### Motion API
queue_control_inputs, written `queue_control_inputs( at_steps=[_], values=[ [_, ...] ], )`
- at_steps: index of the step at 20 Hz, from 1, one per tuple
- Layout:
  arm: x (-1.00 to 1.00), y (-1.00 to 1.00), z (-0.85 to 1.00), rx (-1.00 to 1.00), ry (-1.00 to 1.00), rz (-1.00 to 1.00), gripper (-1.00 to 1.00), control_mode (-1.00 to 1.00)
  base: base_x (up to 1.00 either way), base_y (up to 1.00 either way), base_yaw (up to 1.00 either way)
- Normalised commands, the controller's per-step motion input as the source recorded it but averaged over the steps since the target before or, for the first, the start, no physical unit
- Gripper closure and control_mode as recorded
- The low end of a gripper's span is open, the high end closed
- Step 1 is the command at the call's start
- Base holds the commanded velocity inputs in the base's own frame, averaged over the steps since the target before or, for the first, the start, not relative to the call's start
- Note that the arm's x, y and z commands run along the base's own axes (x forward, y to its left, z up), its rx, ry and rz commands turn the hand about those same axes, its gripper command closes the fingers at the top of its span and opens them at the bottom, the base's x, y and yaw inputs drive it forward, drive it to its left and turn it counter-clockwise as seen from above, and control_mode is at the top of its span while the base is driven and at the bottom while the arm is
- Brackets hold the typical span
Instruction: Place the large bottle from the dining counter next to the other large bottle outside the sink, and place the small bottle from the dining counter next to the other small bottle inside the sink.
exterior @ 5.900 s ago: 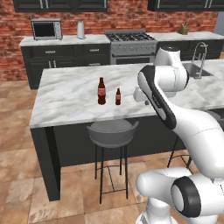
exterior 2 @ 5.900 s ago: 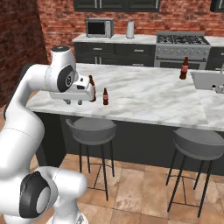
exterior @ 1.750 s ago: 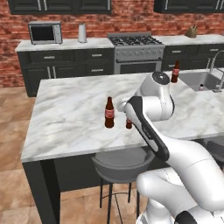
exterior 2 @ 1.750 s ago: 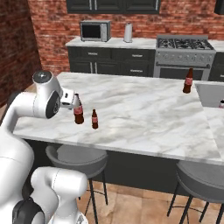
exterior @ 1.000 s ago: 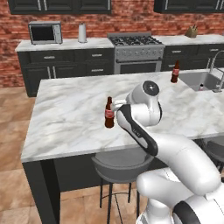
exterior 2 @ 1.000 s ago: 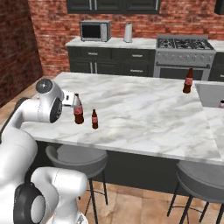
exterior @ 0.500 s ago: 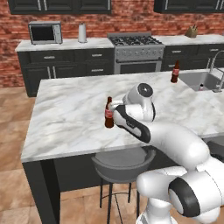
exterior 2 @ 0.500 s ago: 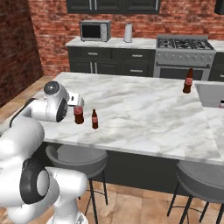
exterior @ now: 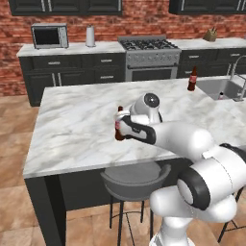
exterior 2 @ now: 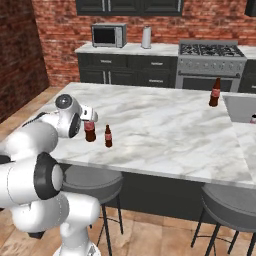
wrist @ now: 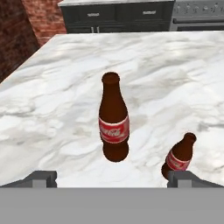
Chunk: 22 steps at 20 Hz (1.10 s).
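Three bottles stand upright on your dining counter (wrist: 175, 65): the large bottle (wrist: 113, 118), the small bottle (wrist: 179, 157) and another near the sink. Your gripper (wrist: 111, 177) faces the large one, jaws spread wide, holding nothing.

Large bottle (exterior: 117, 130) plainly visible in hand view; its label readable.

A steel stove (exterior: 149, 56) sits against a red brick wall (exterior: 144, 19). Left of the stove stand a white canister (exterior: 90, 36) and a microwave (exterior: 49, 36). Two grey stools (exterior 2: 227, 205) stand well in front of the stove.
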Motion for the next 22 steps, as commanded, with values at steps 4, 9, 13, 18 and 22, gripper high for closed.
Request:
queue_control_inputs(
  at_steps=[4, 9, 13, 18, 22],
  values=[
    [0.36, 0.14, -0.23, 0.0, 0.0, 0.0, -1.0, -1.0, 0.0, 0.0, 0.0],
    [0.37, 0.05, -0.19, 0.0, 0.0, 0.0, -1.0, -1.0, 0.0, 0.0, 0.0],
    [0.37, 0.03, -0.18, 0.0, 0.0, 0.0, -1.0, -1.0, 0.0, 0.0, 0.0],
    [0.37, 0.04, -0.17, 0.0, 0.0, 0.0, -1.0, -1.0, 0.0, 0.0, 0.0],
    [0.35, 0.05, -0.16, 0.0, 0.0, 0.0, -1.0, -1.0, 0.0, 0.0, 0.0]
  ],
)
